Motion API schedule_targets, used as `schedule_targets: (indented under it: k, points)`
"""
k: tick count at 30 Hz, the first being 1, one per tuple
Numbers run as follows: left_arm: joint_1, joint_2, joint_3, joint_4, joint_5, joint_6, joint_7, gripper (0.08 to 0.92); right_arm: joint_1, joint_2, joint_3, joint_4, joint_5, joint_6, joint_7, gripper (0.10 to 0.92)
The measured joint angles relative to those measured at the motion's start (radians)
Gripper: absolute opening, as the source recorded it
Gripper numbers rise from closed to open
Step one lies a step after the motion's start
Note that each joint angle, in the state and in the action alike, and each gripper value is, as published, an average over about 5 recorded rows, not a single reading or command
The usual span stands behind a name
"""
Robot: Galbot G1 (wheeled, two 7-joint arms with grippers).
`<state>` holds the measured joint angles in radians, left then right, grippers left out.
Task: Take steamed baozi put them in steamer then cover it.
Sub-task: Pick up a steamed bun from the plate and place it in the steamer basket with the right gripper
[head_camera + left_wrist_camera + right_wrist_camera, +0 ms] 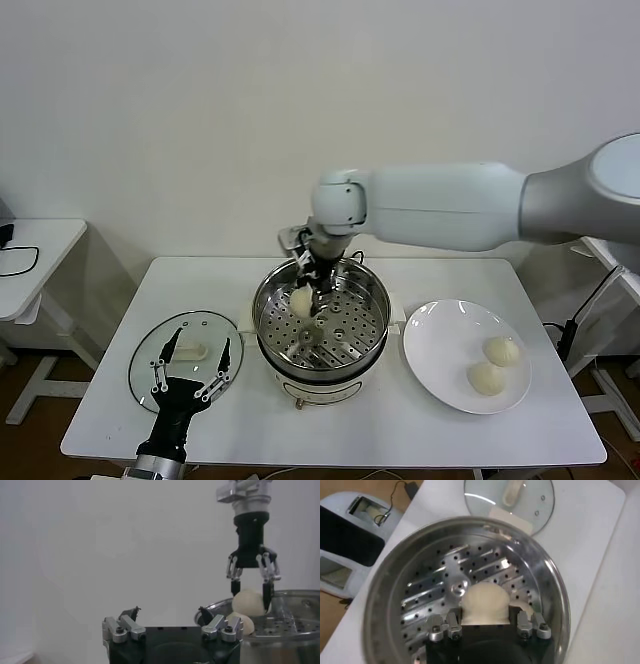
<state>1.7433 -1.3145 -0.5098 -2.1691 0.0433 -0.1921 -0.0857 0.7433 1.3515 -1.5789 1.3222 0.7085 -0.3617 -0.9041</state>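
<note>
1. One baozi (301, 299) sits gripped between your right gripper (312, 291) fingers (267, 591), inside the steamer (372, 322), above its perforated tray (427, 600).
2. A second bun (241, 622) lies on that tray.
3. Two baozi (503, 351) (487, 377) remain on the white plate (440, 345).
4. Your left gripper (190, 371) hovers with fingers spread over the glass cover (150, 352) on the bench (400, 425).

Steamer (372, 300) shiny perforated steel; cover (150, 352) clear glass; baozi (301, 299) matte
</note>
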Motion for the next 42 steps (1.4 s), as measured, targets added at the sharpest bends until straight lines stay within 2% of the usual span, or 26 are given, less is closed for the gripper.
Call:
schedule_targets:
  k: [17,20,25,28,35,42]
  points:
    - [-0.004,-0.002,-0.002,0.008,0.000,-0.001,-0.002,0.823,-0.080,0.072,-0.002,-0.049,-0.009,-0.016,0.037,0.641]
    - [-0.003,-0.002,-0.003,0.008,0.000,-0.001,-0.002,0.823,-0.089,0.075,0.000,-0.051,-0.010,-0.016,0.039,0.671]
    - [-0.003,-0.002,-0.005,0.010,-0.001,0.000,-0.002,0.823,-0.093,0.073,0.007,-0.048,-0.013,-0.017,0.040,0.789]
    - [-0.002,-0.001,-0.006,0.010,-0.001,0.000,-0.003,0.823,-0.087,0.063,0.014,-0.039,-0.017,-0.017,0.037,0.818]
    - [-0.001,-0.001,-0.006,0.009,-0.001,0.002,-0.003,0.823,-0.049,-0.012,0.042,0.027,-0.041,-0.010,0.012,0.823]
    - [-0.002,-0.001,-0.001,0.005,0.000,0.005,-0.003,0.823,0.001,-0.189,0.106,0.088,-0.111,0.039,-0.086,0.823]
